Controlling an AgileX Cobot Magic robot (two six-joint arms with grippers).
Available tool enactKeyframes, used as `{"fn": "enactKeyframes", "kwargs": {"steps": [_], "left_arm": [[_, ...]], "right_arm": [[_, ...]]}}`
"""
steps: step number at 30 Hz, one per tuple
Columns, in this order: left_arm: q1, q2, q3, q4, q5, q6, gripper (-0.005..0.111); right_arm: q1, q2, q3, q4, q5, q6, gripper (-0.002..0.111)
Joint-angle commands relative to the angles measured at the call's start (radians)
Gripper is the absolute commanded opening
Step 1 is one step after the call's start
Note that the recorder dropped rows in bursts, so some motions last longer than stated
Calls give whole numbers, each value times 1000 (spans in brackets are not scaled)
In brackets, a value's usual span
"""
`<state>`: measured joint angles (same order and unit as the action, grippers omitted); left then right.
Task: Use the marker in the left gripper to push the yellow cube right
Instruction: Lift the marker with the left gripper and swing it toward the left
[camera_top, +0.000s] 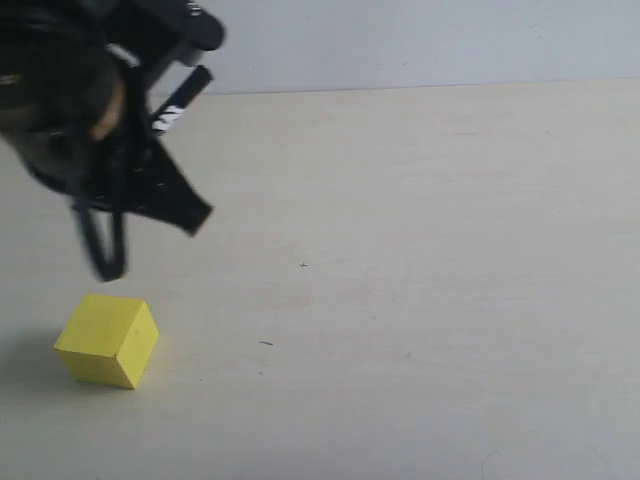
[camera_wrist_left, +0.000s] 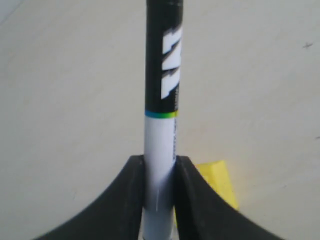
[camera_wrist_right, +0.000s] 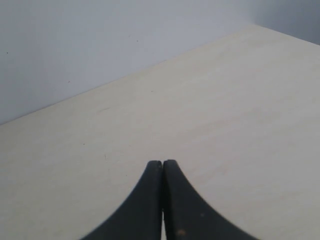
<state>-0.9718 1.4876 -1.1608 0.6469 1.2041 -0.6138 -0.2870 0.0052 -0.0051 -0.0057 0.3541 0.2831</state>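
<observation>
The yellow cube (camera_top: 107, 340) rests on the table at the lower left. Above it and apart from it hangs my left gripper (camera_top: 150, 135), blurred, at the upper left. It is shut on the marker (camera_top: 182, 100), whose black cap half with white lettering points up and to the right. In the left wrist view my left gripper (camera_wrist_left: 159, 162) clamps the white barrel of the marker (camera_wrist_left: 162, 100), and a corner of the cube (camera_wrist_left: 220, 182) shows behind one finger. My right gripper (camera_wrist_right: 162, 162) is shut on nothing above bare table; the exterior view does not show it.
The pale wooden table (camera_top: 420, 250) stretches to the right of the cube. A grey wall (camera_top: 420, 40) runs along its far edge. A black cable loop (camera_top: 105, 245) hangs under the left arm, just above the cube.
</observation>
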Motion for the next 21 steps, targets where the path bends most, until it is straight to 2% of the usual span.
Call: {"fn": "enactKeyframes", "kwargs": {"steps": [1, 5, 7, 11, 16, 21], "left_arm": [[21, -236, 228, 39, 17, -17, 0], [69, -456, 416, 71, 17, 20, 0], [98, -546, 501, 87, 17, 94, 0], [124, -666, 621, 107, 17, 143, 0], [125, -719, 649, 179, -6, 173, 0], [143, -692, 634, 187, -2, 454, 0]], "right_arm": [[3, -5, 5, -1, -7, 0, 0], [3, -5, 5, -1, -7, 0, 0], [3, -5, 5, -1, -7, 0, 0], [3, -5, 5, -1, -7, 0, 0], [3, -5, 5, -1, -7, 0, 0], [3, -5, 5, -1, -7, 0, 0]]}}
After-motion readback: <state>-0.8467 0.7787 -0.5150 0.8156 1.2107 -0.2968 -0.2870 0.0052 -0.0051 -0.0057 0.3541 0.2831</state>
